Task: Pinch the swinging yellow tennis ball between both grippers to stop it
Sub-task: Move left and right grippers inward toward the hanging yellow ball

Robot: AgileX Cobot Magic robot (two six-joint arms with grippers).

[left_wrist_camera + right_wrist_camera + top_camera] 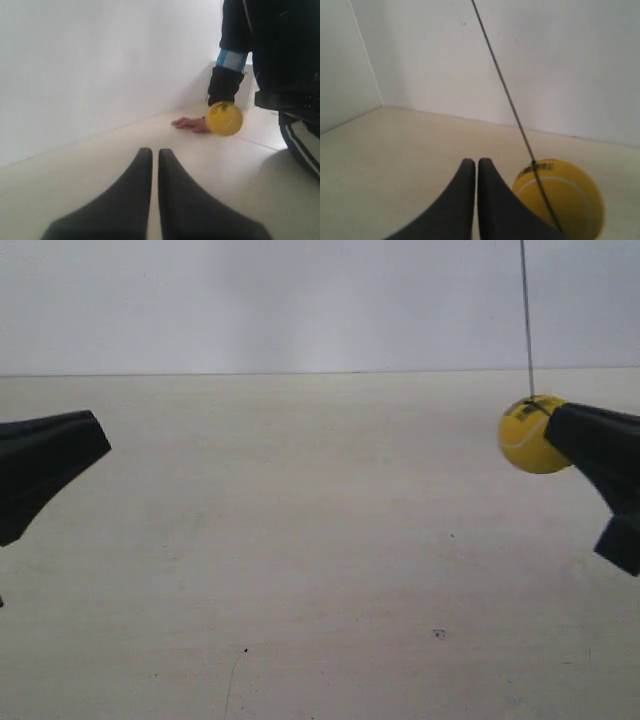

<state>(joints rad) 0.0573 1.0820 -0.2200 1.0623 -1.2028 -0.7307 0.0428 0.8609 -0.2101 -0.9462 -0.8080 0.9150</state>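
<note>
The yellow tennis ball [526,438] hangs on a thin black string [526,310] above the pale table, at the exterior view's right. My right gripper [556,426] is right beside it, its tip overlapping the ball's edge. In the right wrist view the ball [567,200] sits close against the side of one finger of that gripper [472,161], outside the shut jaws. My left gripper [96,440] stays far off at the exterior view's left, also shut with nothing in it. From the left wrist view the ball [224,118] is well ahead of that gripper [155,150].
A person in dark clothing [280,55] crouches beyond the ball, one hand [190,123] resting flat on the table [320,540]. White walls [300,300] close the scene at the back.
</note>
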